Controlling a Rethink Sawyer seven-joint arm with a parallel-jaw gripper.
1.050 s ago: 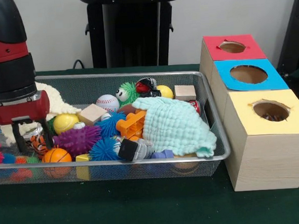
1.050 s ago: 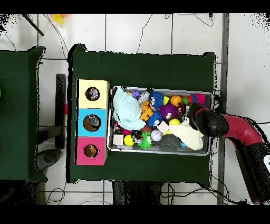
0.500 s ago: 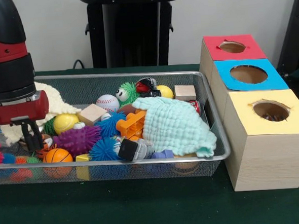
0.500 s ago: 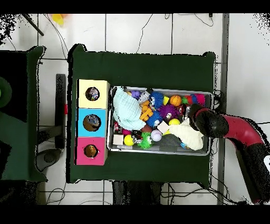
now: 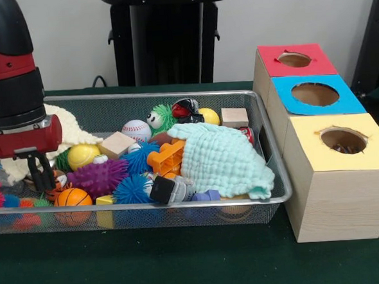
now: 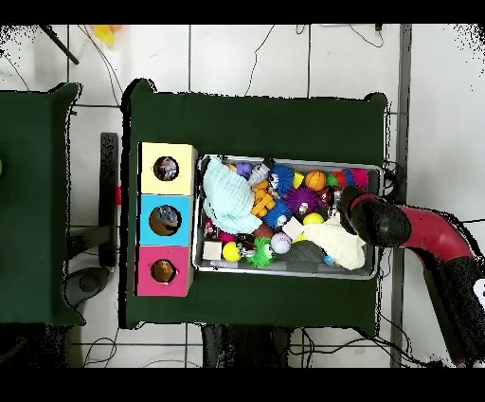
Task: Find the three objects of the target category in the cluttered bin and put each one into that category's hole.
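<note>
Since 1 s ago the gripper (image 5: 41, 174) fingers have drawn in from a wide spread to nearly together, w/ no shift since half a sec ago; nothing else in the bin has moved. Fingers now sit close together at the bin's left end (front view), tips down among the toys just above the orange basketball (image 5: 72, 197) and beside an orange-black striped toy (image 5: 52, 187). Can't tell whether they pinch anything: tips are partly hidden by clutter.

Wire mesh bin (image 5: 181, 210) rests on green cloth, w/ three wooden boxes just right of it: red-topped box (image 5: 295, 59) farthest, blue-topped box (image 5: 315, 94) in the middle, yellow-topped box (image 5: 341, 141) nearest, each w/ a round hole on top.

Bin contents, front view: mint green washcloth (image 5: 224, 159) draped over the right part; orange brick toy (image 5: 167, 158) touching its left edge; blue spiky ball (image 5: 133, 189) and purple spiky ball (image 5: 100, 177) at front centre; baseball (image 5: 136, 130), yellow ball (image 5: 82, 155), wooden block (image 5: 117, 145) behind them; green spiky ball w/ eyes (image 5: 160, 118) and a second wooden block (image 5: 234, 117) by the far wall; cream cloth (image 5: 70, 133) behind the gripper.

Overhead view: arm (image 6: 417, 235) reaches in over the bin's right end.
</note>
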